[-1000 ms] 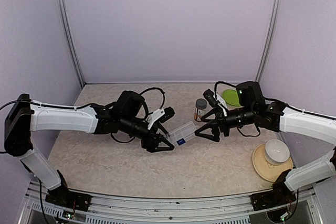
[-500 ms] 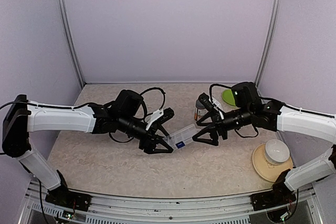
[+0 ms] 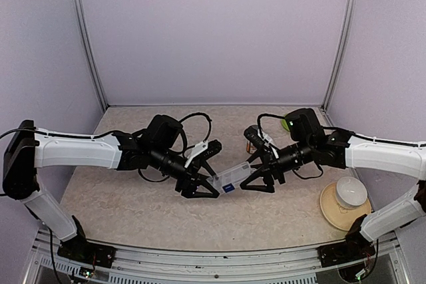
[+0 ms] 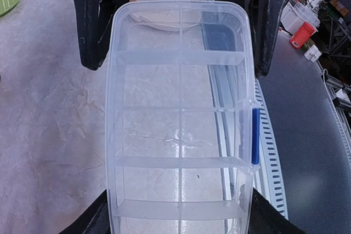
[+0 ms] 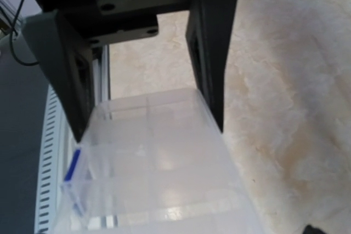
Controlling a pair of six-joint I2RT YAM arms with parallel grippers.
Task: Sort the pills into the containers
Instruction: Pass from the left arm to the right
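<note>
The clear pill box (image 3: 228, 179) hangs tilted above the table between both arms. My left gripper (image 3: 208, 189) is shut on its near end; in the left wrist view the box (image 4: 181, 130) fills the space between my own black fingers (image 4: 94, 220). My right gripper (image 3: 253, 181) is open, with one finger (image 4: 90, 31) on each side of the box's far end, close against its walls. The right wrist view looks along the box (image 5: 159, 179), whose blue latch (image 5: 71, 165) sits on one side. The compartments look empty, and I can make out no pill for sure.
A grey-capped amber bottle (image 3: 251, 135) stands just behind my right arm. A green plate (image 3: 286, 123) peeks out beyond that arm. A white bowl (image 3: 351, 192) sits on a tan plate (image 3: 335, 213) at the right front. The table's front rail shows through the box.
My right gripper has moved left toward the box and now straddles its far end. The left gripper, still holding the box, has shifted slightly.
</note>
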